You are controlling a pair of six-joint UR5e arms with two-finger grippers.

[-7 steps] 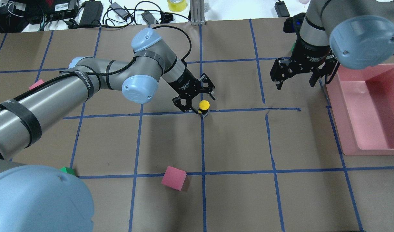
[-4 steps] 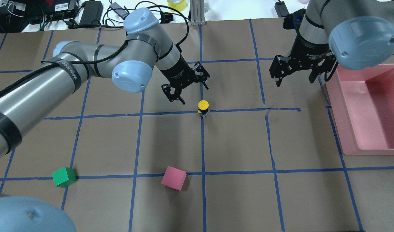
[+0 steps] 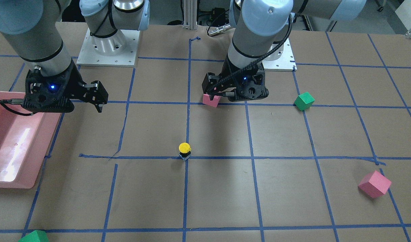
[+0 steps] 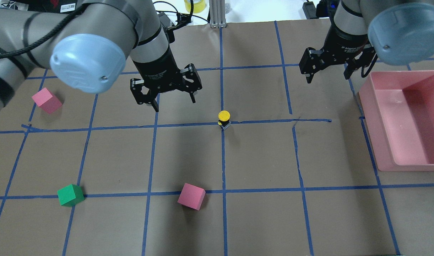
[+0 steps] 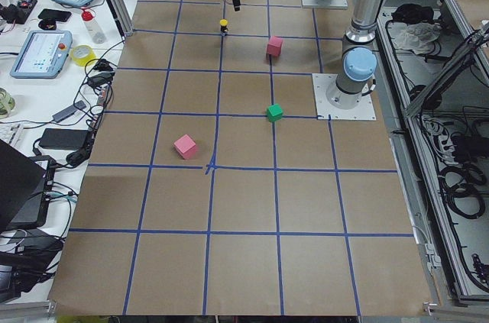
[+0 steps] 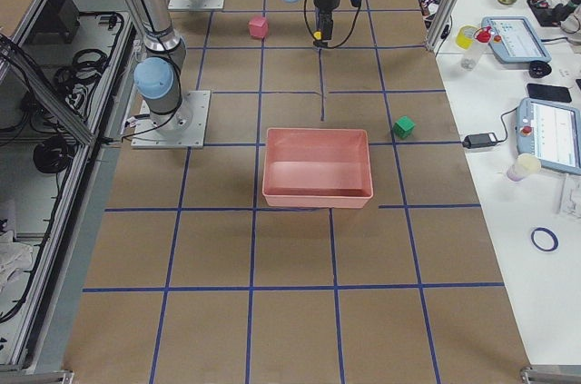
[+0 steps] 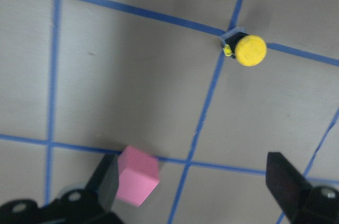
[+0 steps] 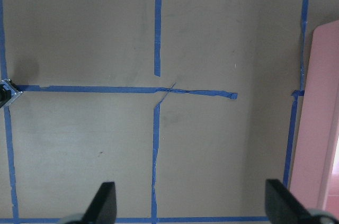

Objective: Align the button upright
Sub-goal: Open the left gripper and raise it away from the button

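Note:
The button (image 4: 223,118) stands upright on a blue tape crossing at the table's middle, yellow cap up, black body on a pale base. It also shows in the front view (image 3: 184,150) and the left wrist view (image 7: 247,50). My left gripper (image 4: 173,99) is open and empty, raised above the table to the button's left and clear of it. My right gripper (image 4: 329,75) is open and empty, high over the table's back right near the pink bin. Only the button's base corner (image 8: 7,93) shows in the right wrist view.
A pink bin (image 4: 408,121) sits at the right edge. A pink cube (image 4: 191,196) lies in front of the button, a green cube (image 4: 70,195) at front left, another pink cube (image 4: 46,100) at left. Cables and chargers lie beyond the table's far edge.
My left gripper has opened wider, risen and drawn back to the left. The button stays upright on the crossing. The right gripper has moved slightly toward the far edge.

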